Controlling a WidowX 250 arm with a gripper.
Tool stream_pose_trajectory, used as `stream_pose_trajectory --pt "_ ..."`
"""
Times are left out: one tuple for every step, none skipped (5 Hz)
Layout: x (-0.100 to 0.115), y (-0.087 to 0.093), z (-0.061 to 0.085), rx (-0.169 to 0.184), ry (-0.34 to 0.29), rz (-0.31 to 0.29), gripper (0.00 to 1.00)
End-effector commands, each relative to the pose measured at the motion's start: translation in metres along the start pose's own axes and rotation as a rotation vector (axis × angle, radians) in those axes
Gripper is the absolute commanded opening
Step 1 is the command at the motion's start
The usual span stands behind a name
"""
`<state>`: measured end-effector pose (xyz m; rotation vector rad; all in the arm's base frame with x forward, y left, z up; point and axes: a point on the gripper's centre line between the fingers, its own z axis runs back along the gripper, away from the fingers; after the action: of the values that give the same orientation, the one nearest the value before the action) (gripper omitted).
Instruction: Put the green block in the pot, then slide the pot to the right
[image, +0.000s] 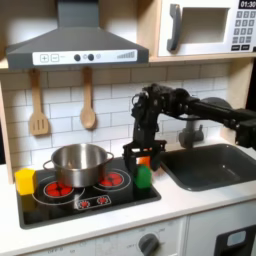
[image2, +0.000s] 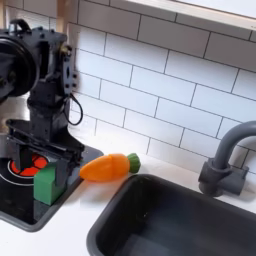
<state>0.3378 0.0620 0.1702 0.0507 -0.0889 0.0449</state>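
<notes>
While the pot waits empty on the stove's left burner in the first exterior view, the end effector hangs spread and released directly over the green block at the stove's right edge, apparently poised to grasp it.

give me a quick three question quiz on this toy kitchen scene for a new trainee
1. True or false: the green block is already inside the pot.
2. In the second exterior view, what lies between the stove and the sink?
3. The gripper is: A) above the sink, B) right over the green block, C) at the yellow block.

Key: 1 false, it sits on the stove; 2 a toy carrot; 3 B.
</notes>
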Motion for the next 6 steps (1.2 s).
stream_pose_trajectory --pt "0.000 0.000 -0.012 -0.001 0.024 -0.009 1.00" --pt "0.003 0.001 -0.018 -0.004 0.035 -0.014 1.00" --pt "0.003 -0.001 -0.026 -0.008 0.056 -0.024 1.00" --pt "0.002 -0.002 -0.035 -0.013 0.080 -0.033 1.00" --pt "0.001 -0.001 -0.038 -0.012 0.090 -0.030 1.00" --pt "0.000 0.000 -0.038 -0.011 0.090 -0.031 1.00"
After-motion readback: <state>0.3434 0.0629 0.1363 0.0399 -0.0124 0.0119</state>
